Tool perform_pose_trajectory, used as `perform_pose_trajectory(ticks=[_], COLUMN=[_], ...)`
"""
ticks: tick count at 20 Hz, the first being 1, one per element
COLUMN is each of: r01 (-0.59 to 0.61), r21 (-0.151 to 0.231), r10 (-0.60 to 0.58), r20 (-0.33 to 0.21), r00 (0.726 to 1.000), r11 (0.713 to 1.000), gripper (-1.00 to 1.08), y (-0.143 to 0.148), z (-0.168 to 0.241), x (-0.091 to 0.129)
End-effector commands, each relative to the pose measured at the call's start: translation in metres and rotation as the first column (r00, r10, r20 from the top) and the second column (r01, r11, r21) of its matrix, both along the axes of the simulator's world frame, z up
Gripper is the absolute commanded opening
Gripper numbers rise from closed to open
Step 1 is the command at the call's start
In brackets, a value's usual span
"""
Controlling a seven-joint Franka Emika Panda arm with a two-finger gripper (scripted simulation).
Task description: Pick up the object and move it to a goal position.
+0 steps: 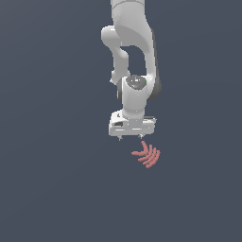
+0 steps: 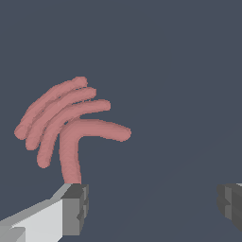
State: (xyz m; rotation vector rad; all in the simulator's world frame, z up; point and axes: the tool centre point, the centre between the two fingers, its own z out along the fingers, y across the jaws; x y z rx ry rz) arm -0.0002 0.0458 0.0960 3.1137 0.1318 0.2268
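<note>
The object (image 1: 147,155) is a small salmon-pink fan of curved ribs on a short stem, lying on the dark grey-blue floor (image 1: 52,179). My white gripper (image 1: 132,137) hangs just above it, offset toward the exterior view's left, and stands open with nothing between its fingers. In the wrist view the object (image 2: 66,123) lies outside the gap, with its stem ending right at one dark fingertip (image 2: 75,208). The other fingertip (image 2: 230,202) is far off at the picture's edge. The gripper (image 2: 153,205) has only bare floor under its middle.
The white arm (image 1: 132,42) comes down from the top of the exterior view. A flat, uniform dark surface fills everything else in both views.
</note>
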Motion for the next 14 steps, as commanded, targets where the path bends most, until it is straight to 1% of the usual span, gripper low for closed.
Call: perform_pose_trajectory(ticks=[1, 7, 14], r01=[-0.016, -0.053, -0.098], r21=[0.003, 0.008, 0.016], r10=[0.016, 0.052, 0.093], r20=[0.033, 0.111, 0.200], r00=[0.999, 0.992, 0.975], r11=[1.000, 0.999, 0.995], gripper=[1.08, 1.08, 1.08], y=[0.007, 0.024, 0.044], z=[-0.008, -0.025, -0.041], x=[0.000, -0.002, -0.008])
